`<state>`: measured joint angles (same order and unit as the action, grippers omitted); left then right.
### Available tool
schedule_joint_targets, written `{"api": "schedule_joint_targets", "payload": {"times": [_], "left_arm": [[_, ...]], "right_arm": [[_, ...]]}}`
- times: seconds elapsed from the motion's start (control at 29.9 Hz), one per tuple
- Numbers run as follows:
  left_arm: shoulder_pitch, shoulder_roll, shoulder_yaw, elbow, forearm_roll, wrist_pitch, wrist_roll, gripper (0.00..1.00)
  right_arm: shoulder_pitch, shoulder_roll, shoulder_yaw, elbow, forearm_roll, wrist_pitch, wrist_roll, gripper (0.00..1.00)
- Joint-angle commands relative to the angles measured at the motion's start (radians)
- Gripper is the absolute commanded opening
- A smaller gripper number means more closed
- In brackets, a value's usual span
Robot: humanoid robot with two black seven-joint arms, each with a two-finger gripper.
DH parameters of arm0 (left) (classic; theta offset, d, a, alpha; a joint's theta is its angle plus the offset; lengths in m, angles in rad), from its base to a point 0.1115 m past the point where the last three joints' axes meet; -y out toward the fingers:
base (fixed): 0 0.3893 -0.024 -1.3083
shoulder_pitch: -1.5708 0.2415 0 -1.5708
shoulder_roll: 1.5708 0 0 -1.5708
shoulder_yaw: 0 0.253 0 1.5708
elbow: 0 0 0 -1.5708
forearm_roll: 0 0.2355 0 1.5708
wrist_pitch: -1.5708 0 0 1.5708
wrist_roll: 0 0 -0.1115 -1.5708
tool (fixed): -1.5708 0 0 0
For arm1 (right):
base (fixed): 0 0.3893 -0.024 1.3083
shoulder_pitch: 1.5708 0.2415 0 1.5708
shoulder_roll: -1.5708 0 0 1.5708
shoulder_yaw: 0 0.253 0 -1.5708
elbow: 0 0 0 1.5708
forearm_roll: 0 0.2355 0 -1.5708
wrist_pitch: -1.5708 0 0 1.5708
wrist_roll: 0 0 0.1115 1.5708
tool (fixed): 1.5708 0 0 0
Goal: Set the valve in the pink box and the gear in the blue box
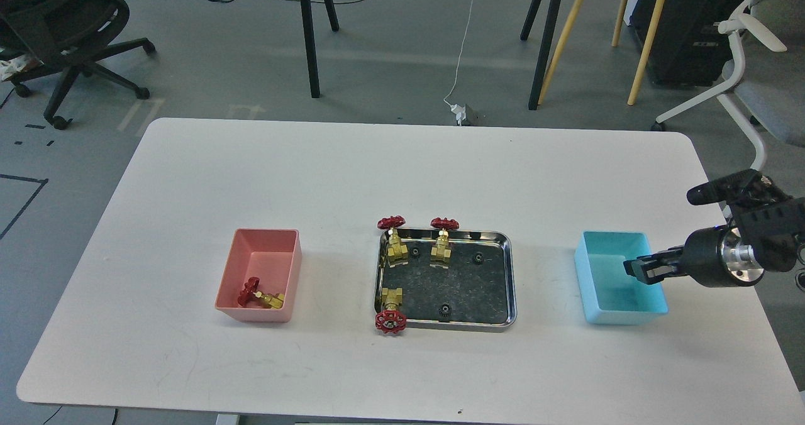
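At frame right, the right gripper (636, 268) is hovering over the blue box (619, 305), fingers mostly closed; a valve (259, 295) is lying in the pink box (251, 258).

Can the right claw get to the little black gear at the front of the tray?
Probably yes. The right claw hangs over the blue box, and only bare table lies between it and that gear in the open steel tray.

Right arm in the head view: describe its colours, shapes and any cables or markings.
The right arm is mostly matte black, with a thick round black wrist housing and a shiny silver metal collar behind it. Its right gripper is small and dark, with blocky fingers. Black angular brackets sit above the wrist. No markings are legible. The left arm is out of view.
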<state>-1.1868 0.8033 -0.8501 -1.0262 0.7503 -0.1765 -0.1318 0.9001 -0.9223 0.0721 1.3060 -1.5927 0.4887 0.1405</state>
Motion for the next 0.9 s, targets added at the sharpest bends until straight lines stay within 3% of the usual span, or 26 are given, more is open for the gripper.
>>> {"api": "schedule_joint_targets", "payload": {"times": [0.0, 0.2, 0.3, 0.43, 0.6, 0.8, 0.87], "left_arm": [[0.0, 0.001, 0.002, 0.0, 0.0, 0.0, 0.0, 0.97], [0.003, 0.007, 0.003, -0.003, 0.001, -0.003, 0.001, 0.97], [0.003, 0.005, 0.003, -0.008, 0.001, -0.008, 0.008, 0.97], [0.009, -0.003, 0.009, -0.011, 0.003, -0.018, 0.049, 0.97], [0.001, -0.068, 0.126, -0.008, 0.003, -0.02, 0.057, 0.97], [0.004, -0.153, 0.235, 0.001, 0.006, -0.018, 0.057, 0.97], [0.004, -0.182, 0.258, 0.001, 0.006, -0.018, 0.058, 0.97]], "right_arm": [[-0.017, 0.048, 0.003, -0.046, 0.007, 0.0, -0.001, 0.47], [-0.018, 0.074, 0.064, -0.051, 0.049, 0.0, -0.004, 0.83], [-0.009, 0.069, 0.136, -0.047, 0.143, 0.0, -0.009, 0.91], [0.037, 0.072, 0.362, -0.074, 0.351, 0.0, -0.022, 0.94], [0.057, 0.155, 0.606, -0.278, 0.62, 0.0, -0.032, 0.94], [0.184, 0.246, 0.695, -0.482, 0.854, -0.009, -0.117, 0.94], [0.23, 0.295, 0.687, -0.555, 0.96, -0.12, -0.16, 0.94]]}}
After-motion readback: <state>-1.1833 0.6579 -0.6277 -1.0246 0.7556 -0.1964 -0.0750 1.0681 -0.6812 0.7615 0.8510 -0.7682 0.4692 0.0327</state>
